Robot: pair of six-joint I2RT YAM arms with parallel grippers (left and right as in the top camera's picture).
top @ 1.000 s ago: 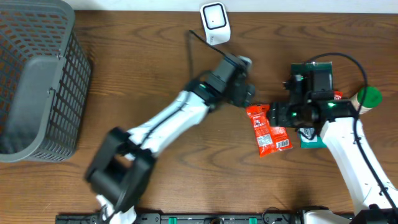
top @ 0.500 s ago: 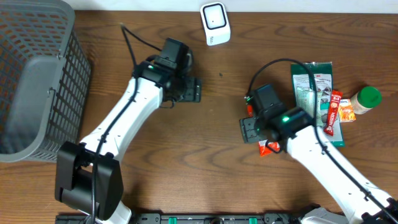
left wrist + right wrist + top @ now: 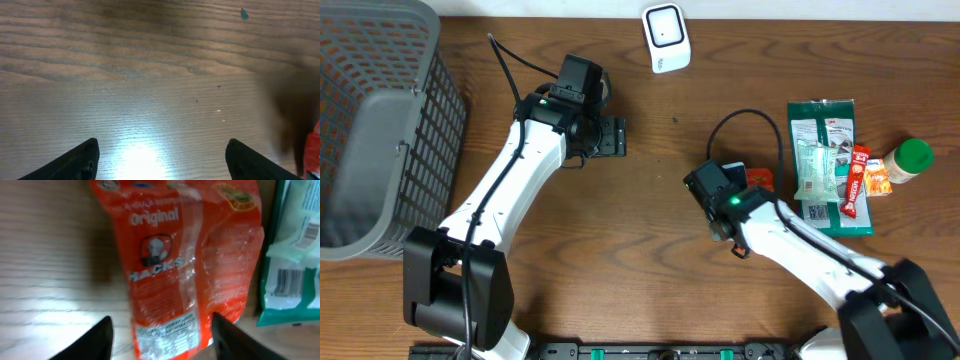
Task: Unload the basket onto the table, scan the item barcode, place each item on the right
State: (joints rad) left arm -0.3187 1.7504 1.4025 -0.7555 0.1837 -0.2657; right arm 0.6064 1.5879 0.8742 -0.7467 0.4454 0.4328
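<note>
A red "Hacks Original" candy bag [image 3: 185,265] lies flat on the wood. Its lower end, with a white printed label [image 3: 167,339], sits between the fingers of my right gripper [image 3: 162,327]. The jaws straddle the bag: the right finger is at its edge and a gap shows on the left. From overhead the right gripper [image 3: 732,196] covers the bag, leaving only a red corner [image 3: 761,178] in sight. The white scanner [image 3: 666,38] stands at the table's far edge. My left gripper [image 3: 608,137] hangs open over bare wood [image 3: 160,150].
A green bag [image 3: 825,165] with a barcode [image 3: 287,280] lies right of the red one. Beside it lie a red stick packet [image 3: 858,181] and a green-capped bottle [image 3: 906,160]. A grey mesh basket [image 3: 380,120] fills the left end of the table.
My right arm swung left from the green bag to over the red bag. My left arm drew back to the left, away from the bag, towards the table's middle.
</note>
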